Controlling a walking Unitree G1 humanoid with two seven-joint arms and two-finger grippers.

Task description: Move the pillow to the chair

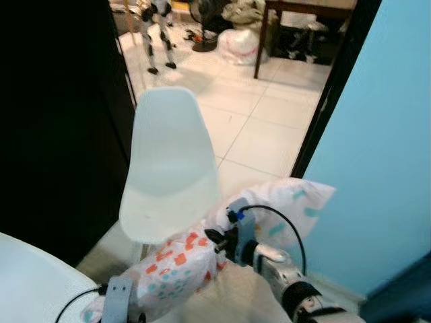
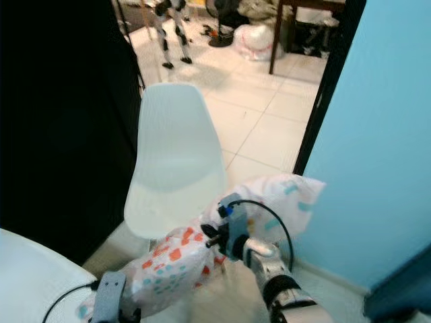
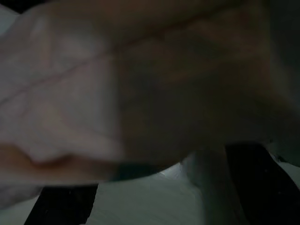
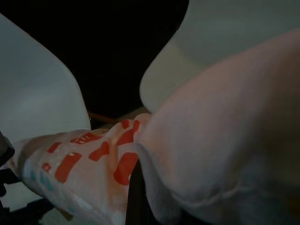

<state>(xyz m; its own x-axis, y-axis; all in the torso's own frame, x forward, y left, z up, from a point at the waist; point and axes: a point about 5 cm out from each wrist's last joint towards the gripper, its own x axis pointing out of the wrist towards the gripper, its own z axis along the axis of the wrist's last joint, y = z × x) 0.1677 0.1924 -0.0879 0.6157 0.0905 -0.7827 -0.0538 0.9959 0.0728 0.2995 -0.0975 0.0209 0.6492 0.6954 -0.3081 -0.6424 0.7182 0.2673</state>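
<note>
No words, labels or numbers seem readable on anything here.

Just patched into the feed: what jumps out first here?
A white pillow with red and teal patches is held up between both grippers, the right gripper pressed into its middle and the left gripper at its lower end. Just ahead stands a white chair, its seat bare, beside a dark cabinet. A light blue wall stands on the right.
</note>
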